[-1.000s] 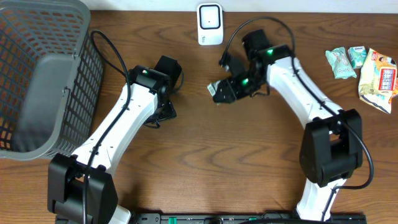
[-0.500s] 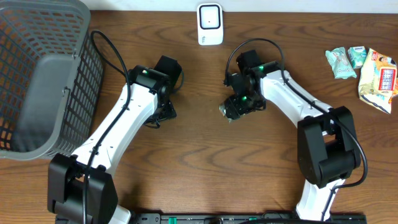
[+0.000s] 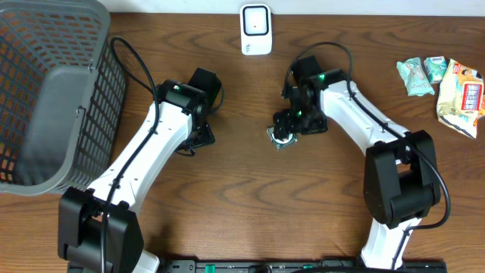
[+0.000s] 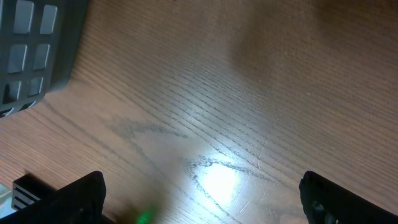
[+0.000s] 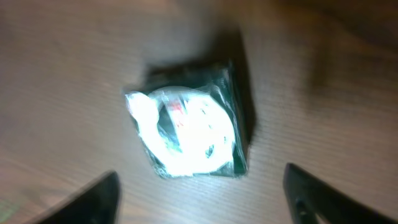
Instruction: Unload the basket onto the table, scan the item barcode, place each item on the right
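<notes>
The item (image 3: 280,139) is a small dark green packet with a shiny, glaring wrapper (image 5: 193,134); it lies flat on the wooden table. My right gripper (image 3: 290,127) hovers just over it, open, its dark fingertips (image 5: 93,199) apart from the packet and nothing between them (image 5: 202,205). A white barcode scanner (image 3: 256,29) stands at the table's far edge, beyond the packet. My left gripper (image 3: 198,136) is open over bare wood (image 4: 199,199), well left of the packet. No barcode shows in the glare.
A large grey mesh basket (image 3: 45,98) fills the far left; its corner (image 4: 31,50) shows in the left wrist view. Several snack packets (image 3: 443,80) lie at the far right edge.
My right arm came away from the scanner and down toward the table, its jaws widened, and the packet now lies loose on the wood. The left arm has not moved.
</notes>
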